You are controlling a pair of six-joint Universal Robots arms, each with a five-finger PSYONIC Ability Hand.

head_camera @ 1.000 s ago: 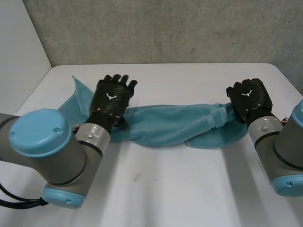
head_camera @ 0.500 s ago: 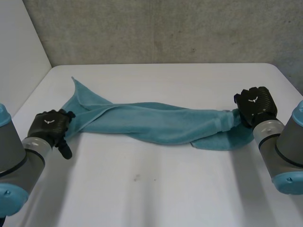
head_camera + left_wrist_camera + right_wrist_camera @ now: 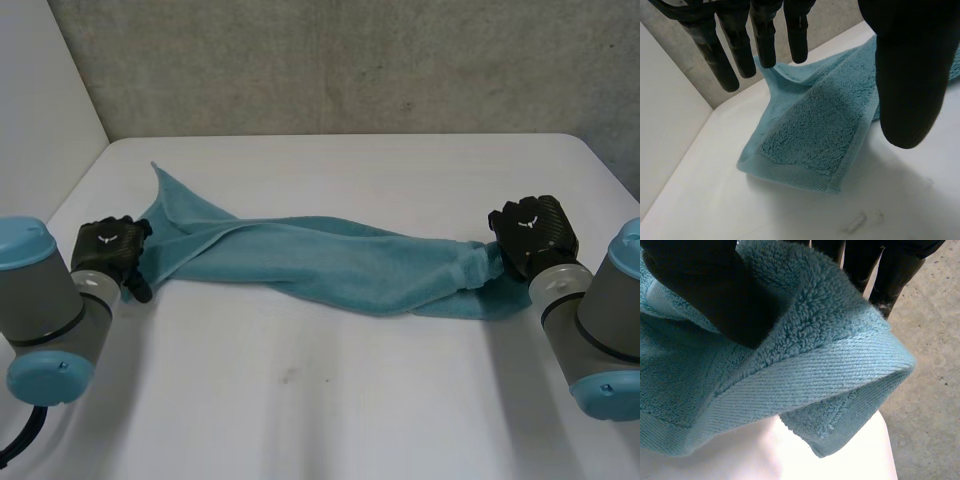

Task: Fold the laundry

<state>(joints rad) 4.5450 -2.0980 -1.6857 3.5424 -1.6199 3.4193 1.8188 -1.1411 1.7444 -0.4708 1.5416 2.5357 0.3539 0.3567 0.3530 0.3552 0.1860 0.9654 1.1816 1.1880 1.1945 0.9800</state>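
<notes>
A: Where does the towel (image 3: 330, 262) lie?
B: Across the middle of the white table (image 3: 330, 410), drawn out long and twisted from left to right, with one corner pointing to the far left.
A: Why so stretched?
B: Likely to straighten it for folding. The right hand (image 3: 532, 232) pinches the right end under its thumb (image 3: 705, 295). The left hand (image 3: 108, 250) hovers at the left end, its fingers (image 3: 765, 40) straight and spread, holding nothing.
A: The count?
B: One towel, two hands.

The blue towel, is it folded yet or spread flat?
Neither. The towel lies bunched into a long twisted strip across the table, its end pinched by the right hand.
</notes>
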